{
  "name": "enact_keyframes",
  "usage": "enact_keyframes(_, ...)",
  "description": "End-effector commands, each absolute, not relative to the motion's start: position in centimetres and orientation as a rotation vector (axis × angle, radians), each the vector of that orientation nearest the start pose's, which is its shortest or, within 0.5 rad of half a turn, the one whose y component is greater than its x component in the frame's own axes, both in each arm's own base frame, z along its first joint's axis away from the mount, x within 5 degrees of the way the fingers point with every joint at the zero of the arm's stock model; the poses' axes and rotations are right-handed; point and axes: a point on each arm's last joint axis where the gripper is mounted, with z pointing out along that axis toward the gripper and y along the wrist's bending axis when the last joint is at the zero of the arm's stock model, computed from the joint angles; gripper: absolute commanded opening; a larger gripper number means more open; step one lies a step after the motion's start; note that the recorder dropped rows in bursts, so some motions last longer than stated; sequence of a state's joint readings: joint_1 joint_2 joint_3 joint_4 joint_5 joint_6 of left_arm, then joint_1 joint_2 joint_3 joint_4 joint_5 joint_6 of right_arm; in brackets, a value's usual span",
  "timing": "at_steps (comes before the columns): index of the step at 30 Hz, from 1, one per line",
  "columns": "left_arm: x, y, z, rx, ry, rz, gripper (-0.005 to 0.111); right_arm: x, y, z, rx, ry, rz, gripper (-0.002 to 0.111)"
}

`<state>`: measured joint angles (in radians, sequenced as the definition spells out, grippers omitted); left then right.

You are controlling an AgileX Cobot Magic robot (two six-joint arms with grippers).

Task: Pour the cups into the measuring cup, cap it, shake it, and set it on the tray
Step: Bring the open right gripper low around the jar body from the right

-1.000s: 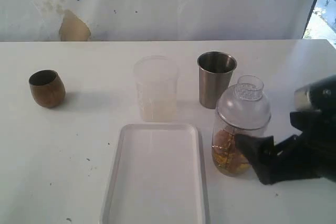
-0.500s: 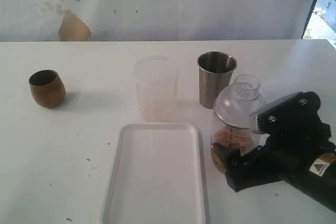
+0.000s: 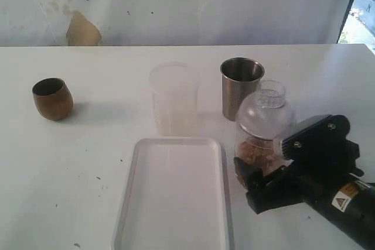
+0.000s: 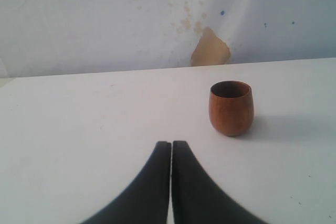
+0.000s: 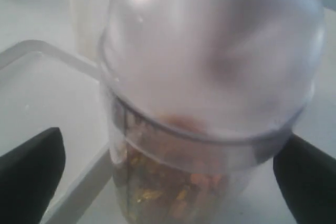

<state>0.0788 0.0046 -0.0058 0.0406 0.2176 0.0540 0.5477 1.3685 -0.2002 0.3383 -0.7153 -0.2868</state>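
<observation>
The flat white rectangular tray (image 3: 176, 203) lies at the front of the white table (image 3: 88, 144). Just beside its right rim, the black right gripper (image 5: 168, 150) has its jaws spread wide either side of the capped clear plastic measuring cup (image 3: 256, 147), which holds brown bits. The tapered brushed-steel tumbler (image 3: 240, 89) stands behind it. The small rounded brown wooden cup (image 4: 231, 107) sits well apart, beyond the left gripper (image 4: 171, 153), whose fingers are pressed together.

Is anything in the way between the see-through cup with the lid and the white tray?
One jaw of the right pincer is. The measuring cup is right beside the tray's rim, on its right side, and the right pincer is open around it.
</observation>
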Motion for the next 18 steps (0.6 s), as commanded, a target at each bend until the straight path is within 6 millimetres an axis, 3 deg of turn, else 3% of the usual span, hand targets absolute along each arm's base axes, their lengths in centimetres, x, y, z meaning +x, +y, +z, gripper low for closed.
enact_keyframes(1, 5.6, 0.5, 19.4, 0.002, 1.696, 0.128, 0.001, 18.0, 8.2, 16.6, -0.362, 1.829, 0.103, 0.105)
enact_keyframes(4, 5.6, 0.5, 19.4, 0.002, 1.696, 0.128, 0.001, 18.0, 8.6, 16.4, -0.405, 1.833, 0.129, 0.105)
enact_keyframes(18, 5.6, 0.5, 19.4, 0.002, 1.696, 0.128, 0.001, 19.3, 8.8, 13.8, -0.215, 1.816, 0.191, 0.105)
